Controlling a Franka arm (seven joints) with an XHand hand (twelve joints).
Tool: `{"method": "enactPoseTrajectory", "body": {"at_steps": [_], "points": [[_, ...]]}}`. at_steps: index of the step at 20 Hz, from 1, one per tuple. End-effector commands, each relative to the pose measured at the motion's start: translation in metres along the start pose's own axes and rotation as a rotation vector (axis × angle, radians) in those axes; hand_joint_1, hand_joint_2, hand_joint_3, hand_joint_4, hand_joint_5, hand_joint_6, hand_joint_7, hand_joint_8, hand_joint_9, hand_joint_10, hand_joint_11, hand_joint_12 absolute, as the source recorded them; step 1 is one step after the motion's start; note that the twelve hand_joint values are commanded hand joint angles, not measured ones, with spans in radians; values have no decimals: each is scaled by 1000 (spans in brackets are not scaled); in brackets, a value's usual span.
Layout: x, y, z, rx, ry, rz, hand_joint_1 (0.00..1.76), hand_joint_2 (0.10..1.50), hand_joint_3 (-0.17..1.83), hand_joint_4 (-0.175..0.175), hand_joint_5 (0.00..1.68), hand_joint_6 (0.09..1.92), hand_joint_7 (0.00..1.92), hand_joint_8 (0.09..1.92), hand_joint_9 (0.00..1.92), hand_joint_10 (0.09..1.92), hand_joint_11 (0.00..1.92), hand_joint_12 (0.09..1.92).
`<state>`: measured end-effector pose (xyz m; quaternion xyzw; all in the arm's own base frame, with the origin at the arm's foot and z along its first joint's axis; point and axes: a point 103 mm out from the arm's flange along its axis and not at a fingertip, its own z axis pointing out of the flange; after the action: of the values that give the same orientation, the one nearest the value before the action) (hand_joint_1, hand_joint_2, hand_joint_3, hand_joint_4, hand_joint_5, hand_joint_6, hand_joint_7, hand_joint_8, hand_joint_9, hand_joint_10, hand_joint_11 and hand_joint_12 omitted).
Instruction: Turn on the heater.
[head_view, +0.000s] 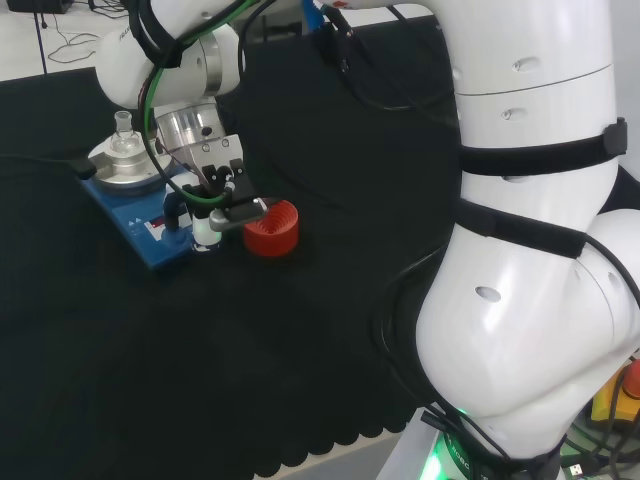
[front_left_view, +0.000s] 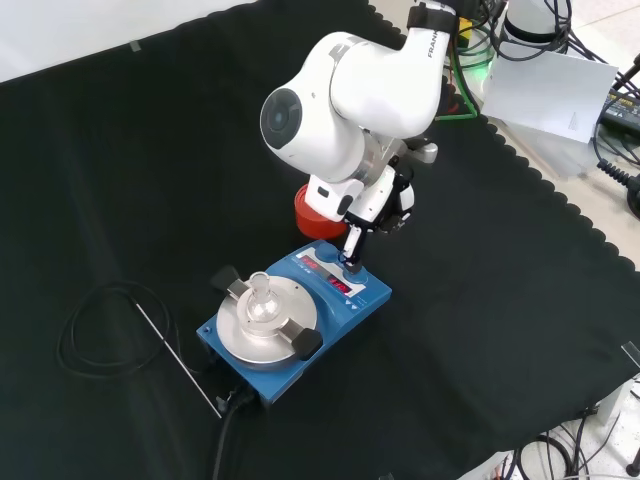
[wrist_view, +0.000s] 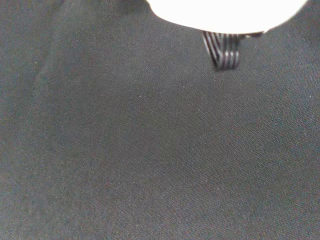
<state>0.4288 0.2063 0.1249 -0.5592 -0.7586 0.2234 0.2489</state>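
Observation:
The heater (front_left_view: 372, 296) is a flat blue box with a round silver plate (front_left_view: 262, 325); a small clear glass flask (front_left_view: 260, 296) stands on the plate. In the head view the heater (head_view: 128, 214) lies at the left, flask (head_view: 122, 134) on top. The hand (front_left_view: 386, 198) hangs over the heater's front panel, with one straight finger (front_left_view: 351, 247) pointing down and its tip on the panel beside the small red display. The head view shows the hand (head_view: 214, 194) with a fingertip (head_view: 204, 238) on the panel's edge. A blurred white part of the hand (wrist_view: 225, 11) shows over black cloth in the wrist view.
A red ribbed ring stand (head_view: 272, 228) sits on the cloth right beside the hand, partly hidden behind the arm in the front view (front_left_view: 306, 214). A black cable loop (front_left_view: 95, 322) and a thin metal rod (front_left_view: 176, 356) lie at the heater's left in the front view.

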Motion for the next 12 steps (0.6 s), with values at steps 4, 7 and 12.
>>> {"method": "enactPoseTrajectory", "body": {"at_steps": [4,7,12], "points": [[-1,2,3,6,0,1,1467,611,1207,-55,330,642,1614,1848,1657,1806,1373,1539],[-2,2,4,8,0,5,1467,611,1207,-56,331,645,1614,1847,1658,1805,1373,1538],[-4,2,3,8,7,4,1466,611,1207,-56,331,648,1615,1845,1658,1804,1374,1537]]}}
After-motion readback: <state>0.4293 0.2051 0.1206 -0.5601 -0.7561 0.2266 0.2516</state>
